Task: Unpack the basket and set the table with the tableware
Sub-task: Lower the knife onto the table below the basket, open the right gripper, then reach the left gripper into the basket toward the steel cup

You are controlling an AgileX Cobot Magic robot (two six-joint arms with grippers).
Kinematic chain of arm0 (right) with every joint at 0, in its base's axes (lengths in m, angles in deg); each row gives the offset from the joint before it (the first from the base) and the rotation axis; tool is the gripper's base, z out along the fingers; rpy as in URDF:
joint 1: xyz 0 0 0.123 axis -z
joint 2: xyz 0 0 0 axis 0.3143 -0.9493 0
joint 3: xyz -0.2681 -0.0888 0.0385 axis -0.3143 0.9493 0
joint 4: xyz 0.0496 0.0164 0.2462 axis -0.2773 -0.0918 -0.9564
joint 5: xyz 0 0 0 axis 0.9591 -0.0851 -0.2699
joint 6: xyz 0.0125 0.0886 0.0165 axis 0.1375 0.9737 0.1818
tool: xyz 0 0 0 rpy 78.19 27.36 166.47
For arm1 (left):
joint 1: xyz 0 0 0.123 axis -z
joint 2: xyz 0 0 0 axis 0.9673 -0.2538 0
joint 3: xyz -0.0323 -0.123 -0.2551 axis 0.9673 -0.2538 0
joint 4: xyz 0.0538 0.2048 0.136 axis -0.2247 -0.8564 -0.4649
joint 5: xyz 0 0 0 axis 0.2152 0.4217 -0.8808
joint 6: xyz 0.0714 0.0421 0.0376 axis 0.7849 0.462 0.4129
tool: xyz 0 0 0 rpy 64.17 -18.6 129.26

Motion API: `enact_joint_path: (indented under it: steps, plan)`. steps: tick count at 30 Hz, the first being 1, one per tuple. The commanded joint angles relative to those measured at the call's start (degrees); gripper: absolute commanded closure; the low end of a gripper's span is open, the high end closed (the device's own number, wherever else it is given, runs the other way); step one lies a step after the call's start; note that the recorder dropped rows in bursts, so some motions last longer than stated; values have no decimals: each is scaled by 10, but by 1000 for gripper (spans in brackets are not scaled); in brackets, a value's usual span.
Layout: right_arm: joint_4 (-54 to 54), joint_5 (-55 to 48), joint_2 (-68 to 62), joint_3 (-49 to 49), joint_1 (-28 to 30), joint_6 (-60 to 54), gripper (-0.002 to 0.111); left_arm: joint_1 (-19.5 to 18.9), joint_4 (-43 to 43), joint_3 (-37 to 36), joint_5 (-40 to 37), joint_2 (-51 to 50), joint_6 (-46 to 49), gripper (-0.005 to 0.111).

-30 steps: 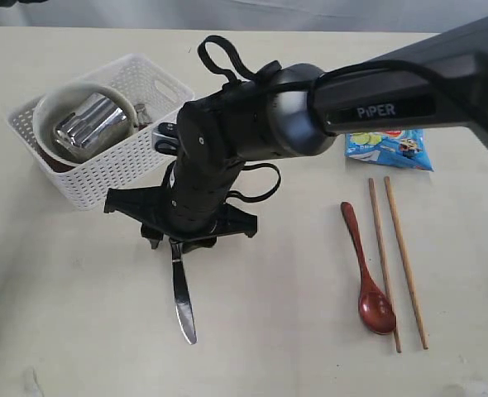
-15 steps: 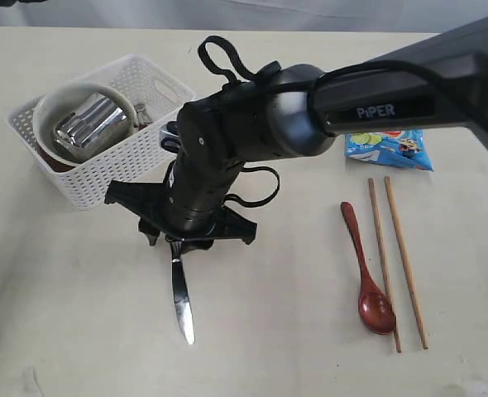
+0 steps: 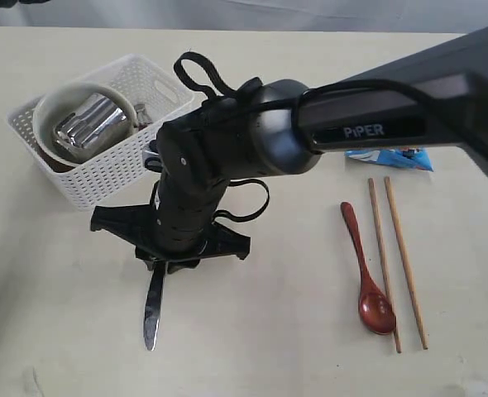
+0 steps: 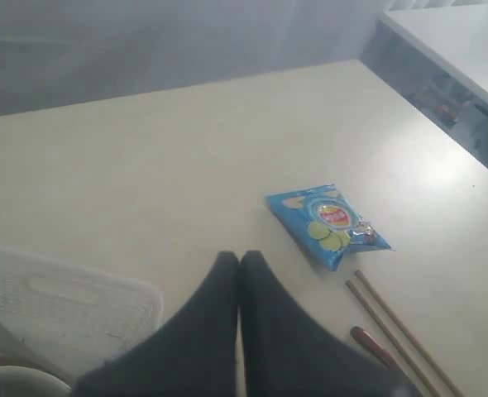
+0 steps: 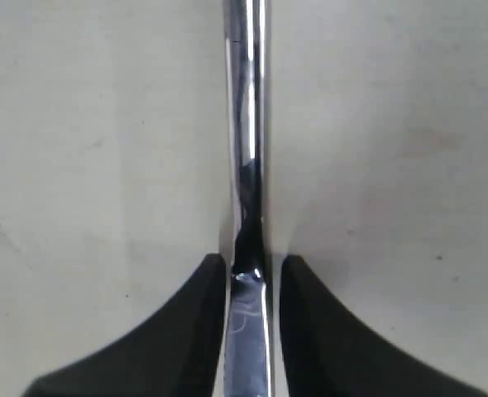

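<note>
At the far left the white woven-look basket (image 3: 87,178) is seen on the pale table (image 3: 294,347), with a cream bowl (image 3: 50,107) inside it and a shiny steel cup (image 3: 87,124) lying in the bowl. Near it, a slim mirror-bright steel knife (image 3: 153,308) is between the right gripper's fingers near its middle, one end pointing away from the basket. Farther right a red-brown spoon (image 3: 368,281) and two chopsticks (image 3: 403,265) are laid side by side. The fingers of the left gripper (image 4: 238,260) are pressed together, with nothing held.

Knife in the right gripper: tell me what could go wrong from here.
1. The knife is between the right gripper's fingers only near its middle, so it might swivel or slip on release.
2. The gripper's wide body sits close to the basket and could nudge it.
</note>
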Motion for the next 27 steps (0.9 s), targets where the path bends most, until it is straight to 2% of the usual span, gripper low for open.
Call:
enact_joint_path:
  steps: [1,8,12,15,18,20,22,24,26,27]
  plan:
    - [18,-11,5,0,0,-4,84,-1,5,-4,-9,4,3,107]
    - [26,-34,64,0,17,-77,84,-1,-12,-4,-12,4,3,107]
    - [111,-99,131,0,42,-85,84,-1,-29,-4,-12,4,3,107]
    - [199,-141,184,0,91,-125,84,-1,-62,-4,-4,4,-8,107]
    - [235,-142,214,0,149,-195,84,-1,-93,-4,33,3,-37,107]
    - [234,-138,225,0,207,-274,84,-1,-140,-4,52,3,-78,106]
    - [235,-140,229,0,256,-326,84,-1,-206,-4,62,3,-133,99]
    - [235,-144,229,0,298,-360,84,-1,-280,1,64,3,-166,83]
    - [235,-128,229,0,335,-361,84,-1,-297,22,64,-4,-186,64]
    - [235,-127,229,0,344,-367,84,-1,-312,32,64,-10,-199,61]
